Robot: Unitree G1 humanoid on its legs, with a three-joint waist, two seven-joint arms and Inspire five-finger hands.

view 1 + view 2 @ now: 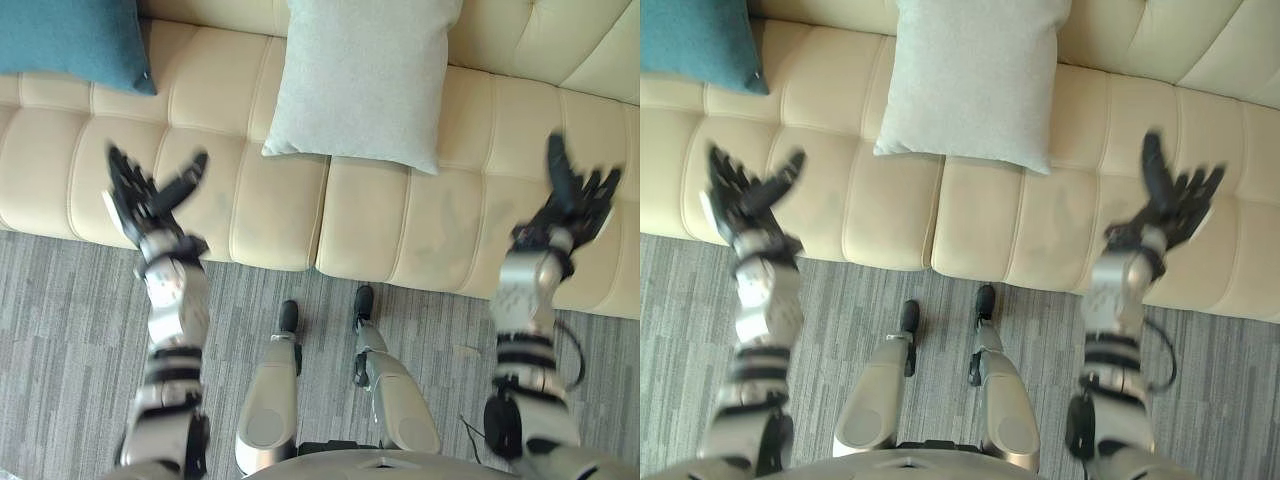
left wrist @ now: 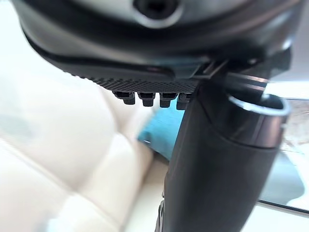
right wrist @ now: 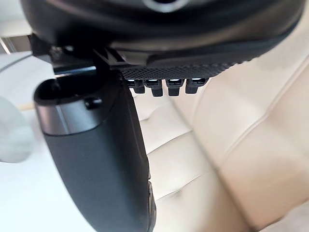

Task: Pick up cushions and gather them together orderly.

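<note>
A cream sofa [image 1: 400, 230] with stitched, tufted panels runs across the whole scene, its backrest rising behind the seat. Below its front edge lies a grey floor [image 1: 60, 330] streaked in narrow strips. Soft, even light falls over both.

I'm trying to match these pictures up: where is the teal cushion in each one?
Left eye: teal cushion in the top left corner.
Right eye: top left corner too.
Left wrist: teal patch beside the left hand's thumb.
Right wrist: not in it.
Shared landmark: the cream sofa.
</note>
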